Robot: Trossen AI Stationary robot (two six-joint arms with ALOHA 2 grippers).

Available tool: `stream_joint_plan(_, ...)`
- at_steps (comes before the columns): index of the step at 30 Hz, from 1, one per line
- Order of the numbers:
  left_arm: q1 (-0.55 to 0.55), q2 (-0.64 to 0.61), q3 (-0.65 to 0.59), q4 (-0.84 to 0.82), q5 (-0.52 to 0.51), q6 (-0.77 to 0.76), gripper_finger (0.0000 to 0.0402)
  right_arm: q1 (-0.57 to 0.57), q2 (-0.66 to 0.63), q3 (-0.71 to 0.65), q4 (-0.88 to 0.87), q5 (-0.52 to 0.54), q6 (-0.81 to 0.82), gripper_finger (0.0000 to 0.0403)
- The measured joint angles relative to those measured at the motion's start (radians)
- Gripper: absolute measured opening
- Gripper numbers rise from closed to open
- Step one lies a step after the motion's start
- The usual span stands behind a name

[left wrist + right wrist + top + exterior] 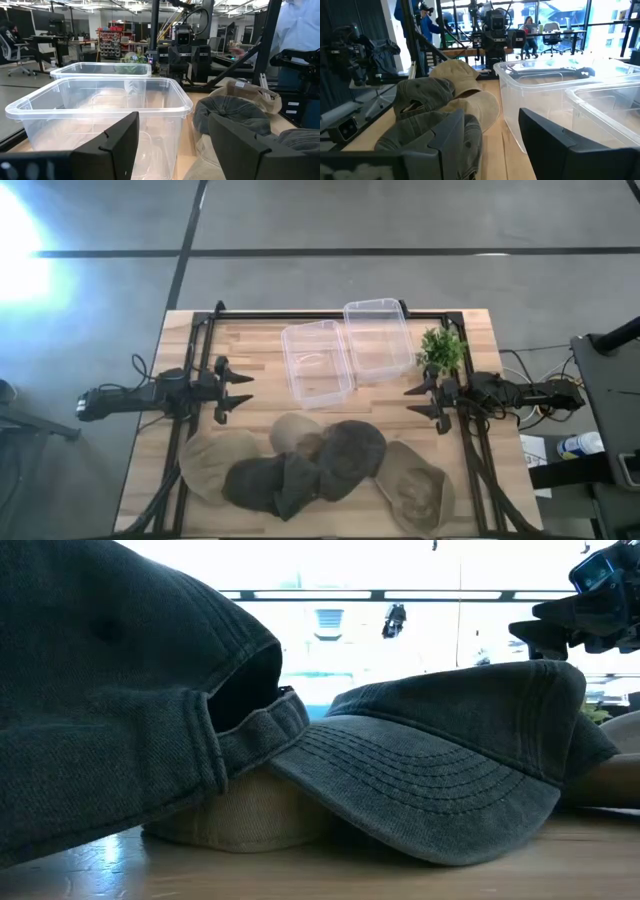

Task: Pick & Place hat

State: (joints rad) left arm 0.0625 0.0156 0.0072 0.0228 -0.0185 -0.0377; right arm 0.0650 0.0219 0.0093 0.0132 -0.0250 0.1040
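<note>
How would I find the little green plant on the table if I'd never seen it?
Start at the two clear plastic bins on the wooden table. Beside the bin nearer the right gripper stands the little plant, close to the table's corner. It is the only green, leafy thing there; the hats are tan or dark grey.

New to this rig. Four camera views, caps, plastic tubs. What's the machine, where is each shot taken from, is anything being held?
It is a two-armed robot at a wooden table. The high view looks straight down: the left gripper is at the left edge and the right gripper at the right, both open and holding nothing.

Between them stand two clear plastic bins, side by side and both empty. A small green plant sits near the right arm. In front of the bins is a pile of caps: dark grey caps in the middle, tan caps on either side.

The low view sits at table height, right up against the caps. Each wrist view looks forward past that arm's own fingers at the bins and caps.
</note>
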Motion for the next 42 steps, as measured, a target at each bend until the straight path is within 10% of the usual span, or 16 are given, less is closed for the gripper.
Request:
stream_joint_plan(28,0.0,0.0,0.0,0.0,0.0,0.0,0.0231,0.0,0.0,0.0,0.0,0.0,0.004,0.0185)
stream_joint_plan(42,0.0,0.0,0.0,0.0,0.0,0.0,0.0231,-0.001,0.005,0.0,0.009,0.076,1.079,0.0185)
